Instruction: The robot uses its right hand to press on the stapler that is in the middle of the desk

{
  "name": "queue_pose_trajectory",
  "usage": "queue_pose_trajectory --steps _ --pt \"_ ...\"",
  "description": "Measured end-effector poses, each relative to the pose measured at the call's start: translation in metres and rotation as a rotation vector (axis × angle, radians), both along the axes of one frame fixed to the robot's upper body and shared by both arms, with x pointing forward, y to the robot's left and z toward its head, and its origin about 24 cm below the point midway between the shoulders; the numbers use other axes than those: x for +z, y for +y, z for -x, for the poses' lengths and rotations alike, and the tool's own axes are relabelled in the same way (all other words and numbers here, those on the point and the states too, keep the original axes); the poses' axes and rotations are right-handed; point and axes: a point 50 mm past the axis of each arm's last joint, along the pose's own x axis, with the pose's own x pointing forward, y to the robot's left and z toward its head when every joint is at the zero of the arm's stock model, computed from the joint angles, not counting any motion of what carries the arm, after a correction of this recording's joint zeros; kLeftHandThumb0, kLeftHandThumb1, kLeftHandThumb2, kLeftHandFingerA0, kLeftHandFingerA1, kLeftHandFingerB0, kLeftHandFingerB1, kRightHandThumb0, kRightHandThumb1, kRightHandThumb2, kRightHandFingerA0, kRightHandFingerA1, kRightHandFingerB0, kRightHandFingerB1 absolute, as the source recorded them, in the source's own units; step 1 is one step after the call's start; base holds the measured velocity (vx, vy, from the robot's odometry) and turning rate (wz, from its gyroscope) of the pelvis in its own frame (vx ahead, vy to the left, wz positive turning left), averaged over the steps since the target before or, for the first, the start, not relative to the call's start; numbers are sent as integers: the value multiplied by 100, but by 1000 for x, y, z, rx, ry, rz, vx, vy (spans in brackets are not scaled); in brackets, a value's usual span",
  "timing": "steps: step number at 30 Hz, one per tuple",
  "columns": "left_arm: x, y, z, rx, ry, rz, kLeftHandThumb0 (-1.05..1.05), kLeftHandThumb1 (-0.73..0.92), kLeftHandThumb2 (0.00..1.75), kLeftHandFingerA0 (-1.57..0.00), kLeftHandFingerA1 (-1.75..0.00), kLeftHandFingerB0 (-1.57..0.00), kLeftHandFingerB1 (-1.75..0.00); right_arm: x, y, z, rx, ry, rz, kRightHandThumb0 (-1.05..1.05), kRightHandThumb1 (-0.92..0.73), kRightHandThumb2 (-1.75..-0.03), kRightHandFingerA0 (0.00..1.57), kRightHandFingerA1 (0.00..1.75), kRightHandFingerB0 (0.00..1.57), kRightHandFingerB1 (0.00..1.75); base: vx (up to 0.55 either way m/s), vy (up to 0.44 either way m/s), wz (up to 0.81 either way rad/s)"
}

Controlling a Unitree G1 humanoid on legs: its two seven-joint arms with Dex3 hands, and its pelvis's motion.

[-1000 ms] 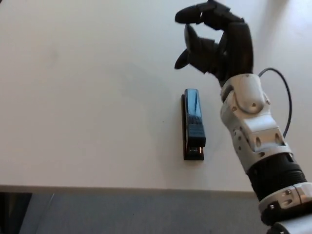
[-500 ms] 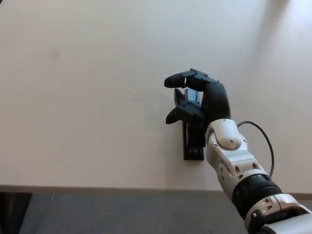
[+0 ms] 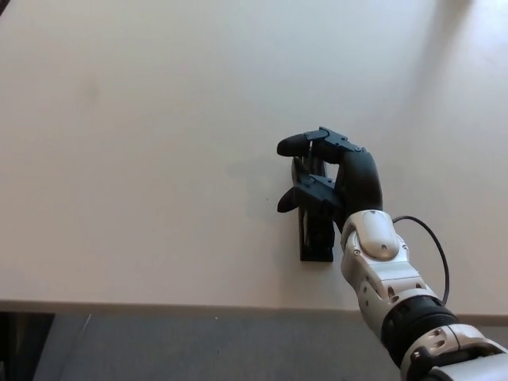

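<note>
The right hand [image 3: 333, 182], fingers curled apart and holding nothing, covers the stapler [image 3: 316, 238] at lower centre; an off-centre push could skid it across the table [image 3: 143, 159].

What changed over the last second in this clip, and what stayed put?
The right hand came back from the far side of the desk toward the robot and now sits over the black stapler, covering its far half, fingers curled. Whether it presses down cannot be told. The stapler has not moved.
</note>
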Motion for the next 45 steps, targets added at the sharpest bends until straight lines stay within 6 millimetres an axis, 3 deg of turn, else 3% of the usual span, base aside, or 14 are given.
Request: queue_pose_trajectory --steps 4,5,6,7,17,24,25,26,37,45 --pt "0 0 1 -1 -1 -3 -46 92 88 0 -10 0 -12 -4 -1 3 -3 -4 -2 -9 -73 -80 120 124 79 115 0 0 0" --pt "-2 1 5 0 8 -4 -59 86 103 0 -16 0 -17 -5 -1 4 -2 -10 0 -10 -72 -85 121 124 79 117 0 0 0" --pt "-4 1 10 3 21 -2 -59 86 102 0 -16 0 -17 -6 -2 5 -1 -16 1 -10 -68 -91 122 124 81 117 0 0 0" --pt "-8 1 17 8 40 0 -44 92 89 0 -11 0 -13 -7 -2 7 0 -25 3 -13 -71 -85 121 122 81 118 0 0 0" --pt "-35 2 90 55 228 22 -42 92 90 0 -12 0 -14 -18 -5 23 1 -103 7 -10 -70 -86 121 124 81 118 0 0 0" --pt "-44 -3 120 70 303 37 -42 92 90 0 -12 0 -14 -22 -5 32 5 -144 7 -10 -70 -86 121 124 81 118 0 0 0" --pt "-45 -3 123 70 309 39 -42 92 90 0 -12 0 -14 -22 -5 33 6 -148 6 -10 -70 -86 121 124 81 118 0 0 0" --pt "-45 -4 126 71 315 40 -61 89 111 0 -26 0 -23 -23 -5 34 6 -152 6 -16 -77 -71 122 126 77 120 0 0 0" --pt "-46 -6 141 49 332 42 -62 88 110 0 -26 0 -23 -37 -2 52 24 -170 4 -16 -78 -69 122 125 77 120 0 0 0" --pt "-44 -7 124 17 280 42 -62 88 110 0 -26 0 -23 -38 -2 55 16 -182 0 -16 -78 -69 122 125 77 120 0 0 0"
